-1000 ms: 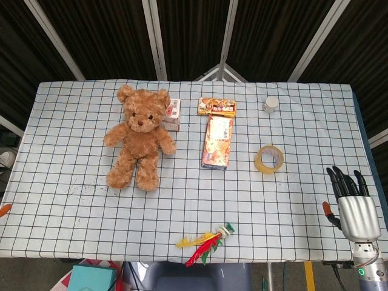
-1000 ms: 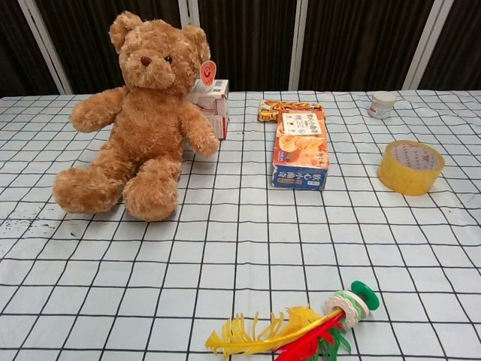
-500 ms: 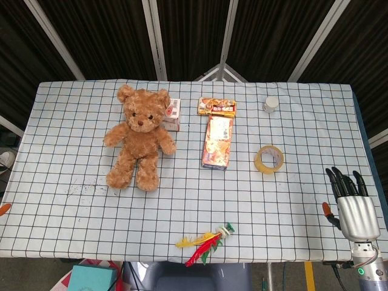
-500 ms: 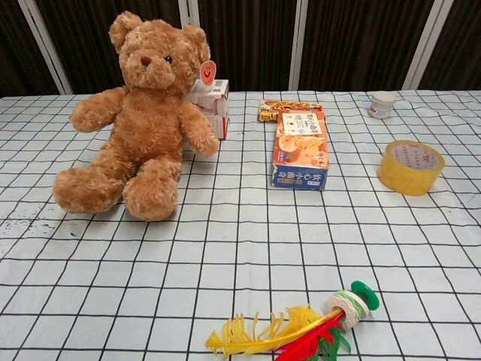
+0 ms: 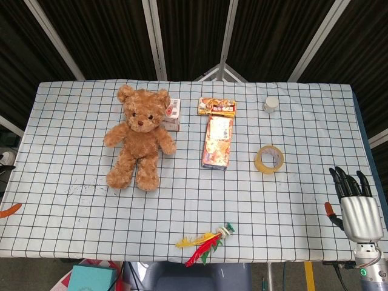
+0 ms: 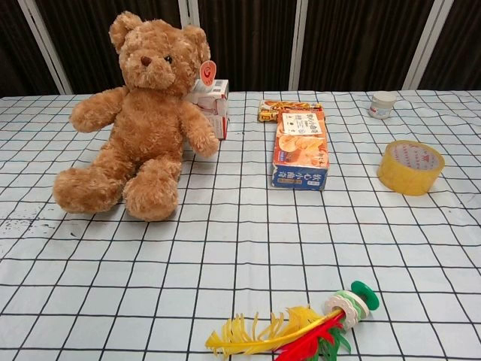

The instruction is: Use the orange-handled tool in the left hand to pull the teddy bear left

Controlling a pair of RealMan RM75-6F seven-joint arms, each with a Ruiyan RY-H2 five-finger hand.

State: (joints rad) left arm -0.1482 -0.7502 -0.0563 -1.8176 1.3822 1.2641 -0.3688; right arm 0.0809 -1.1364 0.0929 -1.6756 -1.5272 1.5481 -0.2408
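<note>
Fluffy brown plush teddy bear [image 5: 139, 138] is seated on the checked cloth-covered table [image 5: 73, 182], touching a small white carton [image 5: 173, 114]. The silver right hand [image 5: 357, 209] is held with dark fingers [image 5: 347, 182] straight, apart, gripping nothing. An orange sliver [image 5: 9, 210] is seen at the left edge; the left hand's fingers cannot be told.

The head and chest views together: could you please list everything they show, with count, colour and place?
table: one, white cloth with dark grid, fills both views
bear: one, brown, far left part, sitting
small box: one, white and red, behind the bear's arm
flat packet: one, orange, far centre
snack box: one, orange, lying just in front of the packet
jar: one, white, far right
tape: one roll, yellow, right of the snack box
shuttlecock: one, yellow and red feathers, green-white base, near edge
orange tip: one, at the left frame edge, rest hidden
teal box: one, below the near edge
right hand: one, silver palm, black fingers, empty, over the near right corner
</note>
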